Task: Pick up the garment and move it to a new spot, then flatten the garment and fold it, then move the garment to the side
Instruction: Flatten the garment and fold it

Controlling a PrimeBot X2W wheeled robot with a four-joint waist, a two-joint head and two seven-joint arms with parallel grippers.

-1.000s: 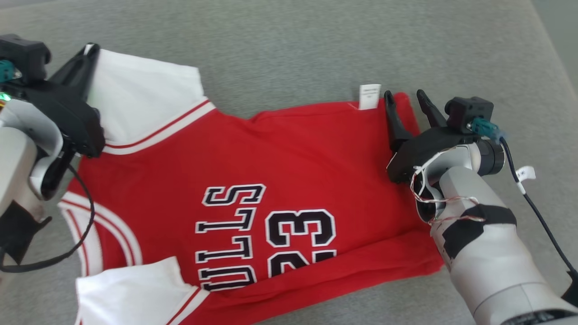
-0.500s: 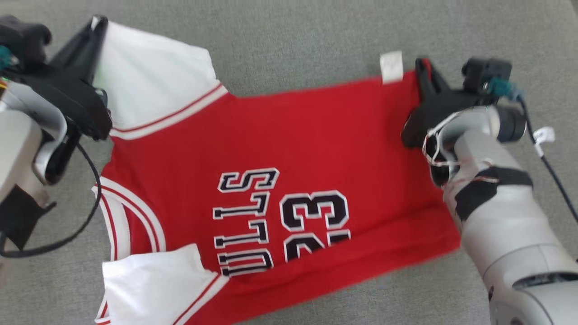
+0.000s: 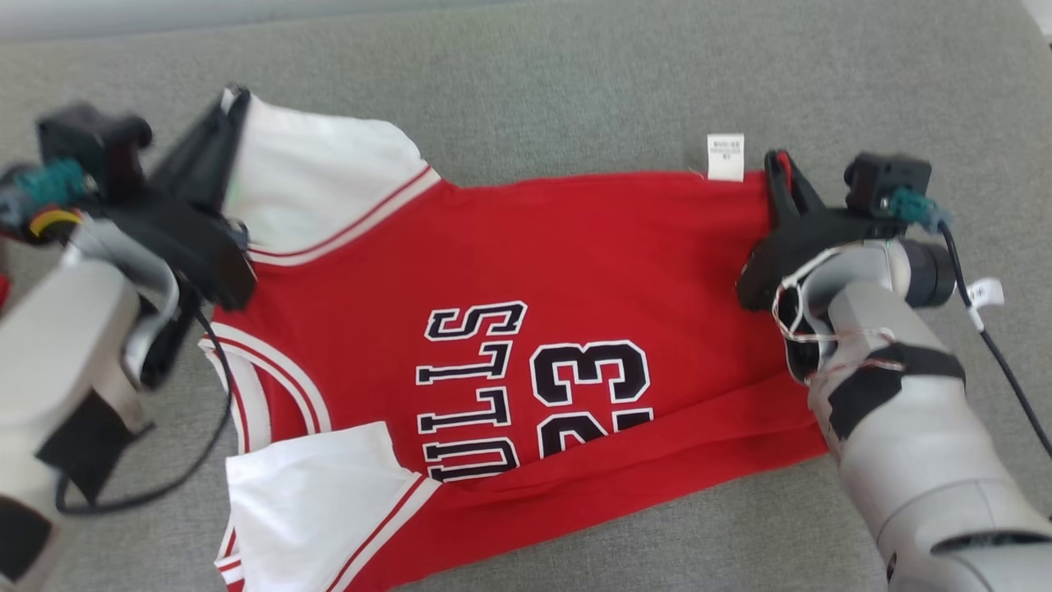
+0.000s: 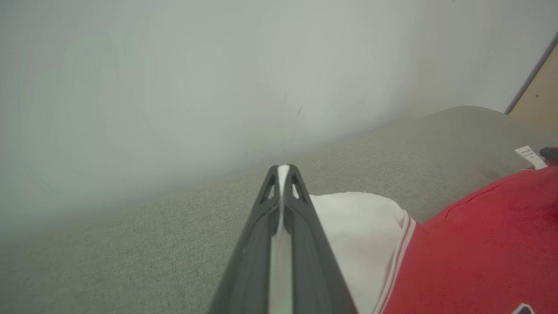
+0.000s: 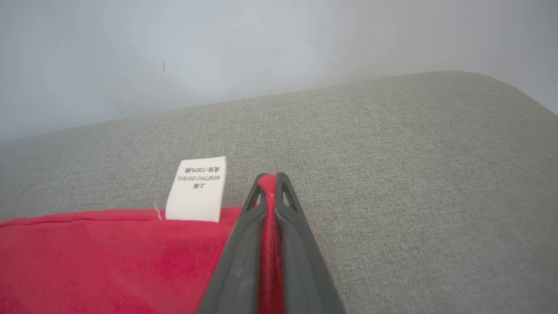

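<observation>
Right tool (image 3: 777, 158) has clamped onto jersey (image 3: 575, 271); left tool (image 3: 234, 92) grips white sleeve (image 3: 329, 181)

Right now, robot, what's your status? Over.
Left end effector shut on white sleeve of jersey. Right end effector shut on hem corner. Nothing seen in the way.

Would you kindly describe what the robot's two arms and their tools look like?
The left tool and right tool are black, each with two long, slim dark fingers. Both forearms are pale grey; the right forearm bears black tape and thin red-and-white wires. Each wrist carries a teal connector and black cable.
</observation>
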